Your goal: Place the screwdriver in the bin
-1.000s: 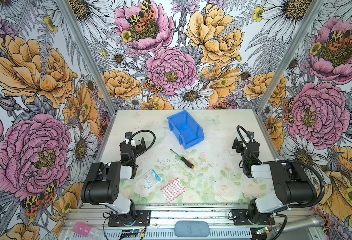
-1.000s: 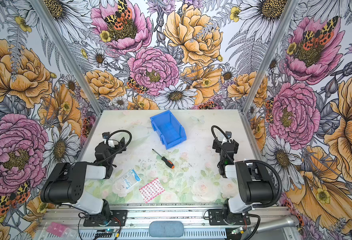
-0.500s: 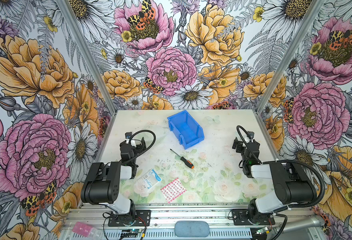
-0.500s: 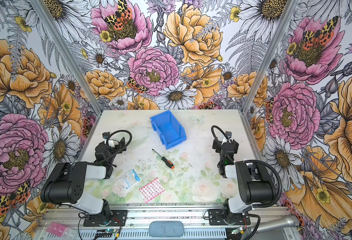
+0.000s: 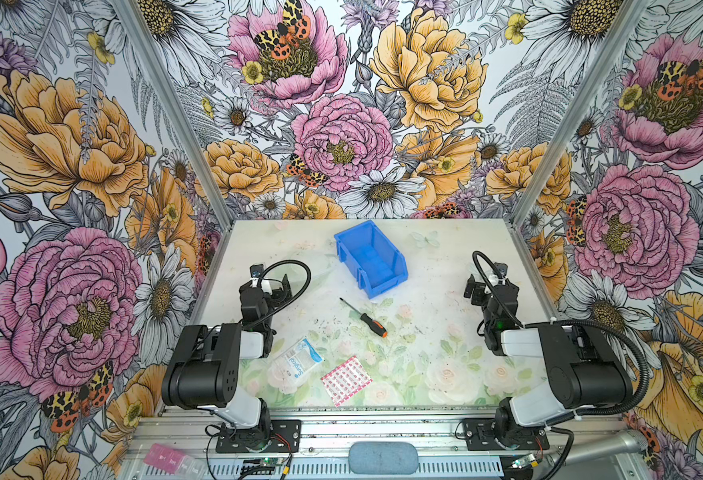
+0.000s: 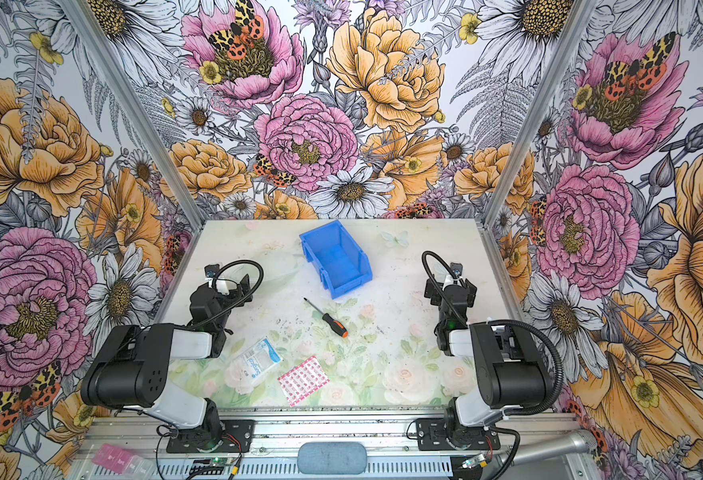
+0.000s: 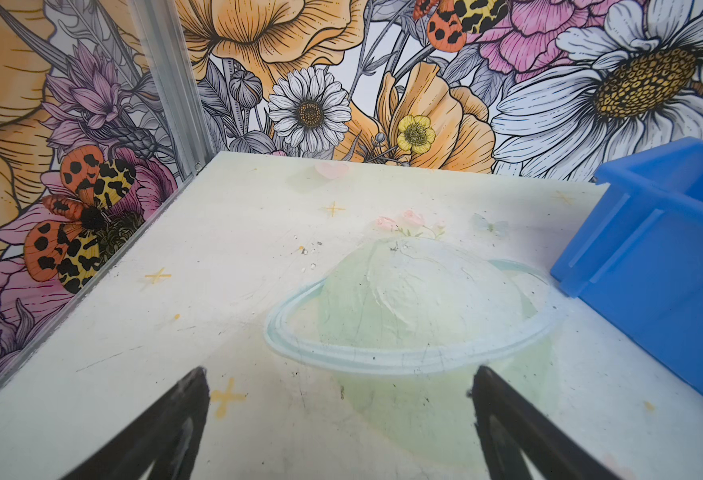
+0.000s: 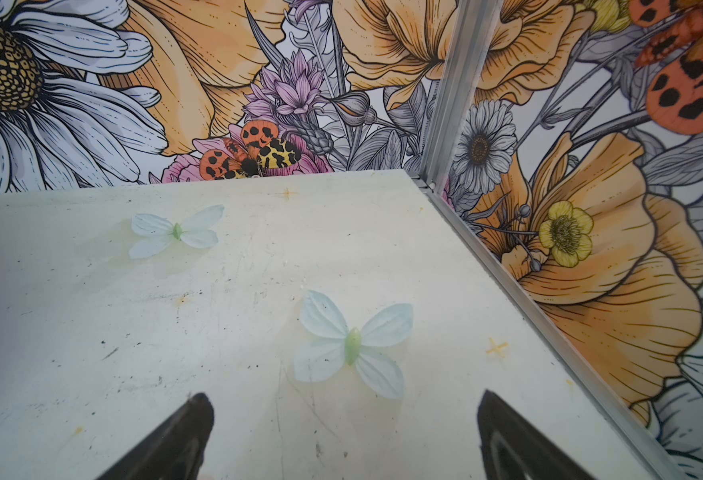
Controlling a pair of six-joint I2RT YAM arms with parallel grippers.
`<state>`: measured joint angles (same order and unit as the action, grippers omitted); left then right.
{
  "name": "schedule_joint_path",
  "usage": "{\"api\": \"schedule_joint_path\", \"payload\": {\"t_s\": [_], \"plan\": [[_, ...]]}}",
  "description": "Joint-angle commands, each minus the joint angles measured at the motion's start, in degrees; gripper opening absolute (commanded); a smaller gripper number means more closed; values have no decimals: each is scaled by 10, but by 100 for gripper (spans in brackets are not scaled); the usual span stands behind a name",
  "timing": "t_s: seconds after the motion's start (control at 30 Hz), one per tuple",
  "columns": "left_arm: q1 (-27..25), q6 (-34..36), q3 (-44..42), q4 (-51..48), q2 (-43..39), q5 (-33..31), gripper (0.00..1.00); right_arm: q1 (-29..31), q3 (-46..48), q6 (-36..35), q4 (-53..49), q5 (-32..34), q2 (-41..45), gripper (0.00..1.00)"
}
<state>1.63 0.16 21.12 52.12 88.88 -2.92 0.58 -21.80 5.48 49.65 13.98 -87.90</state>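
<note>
Both top views show the screwdriver (image 5: pixel 364 319) (image 6: pixel 326 319) lying flat on the table (image 5: pixel 437 257), just in front of the bin (image 5: pixel 387 286) (image 6: pixel 349 286) and apart from it. Its thin shaft points back past the bin's front left corner, and its orange end lies farther from the bin. Nothing touches it.

The bin stands upright and turned at a slant, with its low front lip toward the screwdriver. Its inside looks bare.

Farther from the bin than the screwdriver, on the near left, lies a white packet (image 5: pixel 297 362) with blue print. Just beside that, still farther from the bin, is a pink patterned sheet (image 5: pixel 346 380). Neither touches the screwdriver.

The left gripper (image 7: pixel 339 372) sits left of the bin, well apart from the screwdriver. In the left wrist view its two black fingers (image 7: pixel 193 399) stand wide apart with only table between them, over a printed ringed planet (image 7: pixel 408 307); the bin's ribbed side (image 7: pixel 653 266) shows at the edge of that view.

The right gripper (image 8: pixel 343 395) sits right of the bin, about as far off as the left one. In the right wrist view its fingers (image 8: pixel 191 424) are also spread wide and hold nothing, above a printed pale butterfly (image 8: pixel 351 345).
</note>
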Motion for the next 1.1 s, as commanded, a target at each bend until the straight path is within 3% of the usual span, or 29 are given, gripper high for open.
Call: {"api": "schedule_joint_path", "payload": {"t_s": [0.0, 0.73, 0.8, 0.87, 0.93, 1.07], "plan": [[-3, 1, 7, 11, -1, 7, 99, 0, 3, 5, 19, 13, -1, 99], [4, -3, 6, 12, -2, 16, 99, -5, 7, 7, 24, 1, 1, 100], [0, -11, 2, 13, -9, -24, 99, 6, 16, 2, 35, 20, 14, 100], [-15, -30, -8, 6, -37, -122, 99, 21, 18, -9, 3, 43, 53, 99], [-33, -16, -5, -12, -54, -166, 99, 40, 11, -11, -70, 70, 114, 100], [-52, -10, 36, -142, -105, -212, 99, 50, -61, 79, -329, 105, 219, 100]]}}
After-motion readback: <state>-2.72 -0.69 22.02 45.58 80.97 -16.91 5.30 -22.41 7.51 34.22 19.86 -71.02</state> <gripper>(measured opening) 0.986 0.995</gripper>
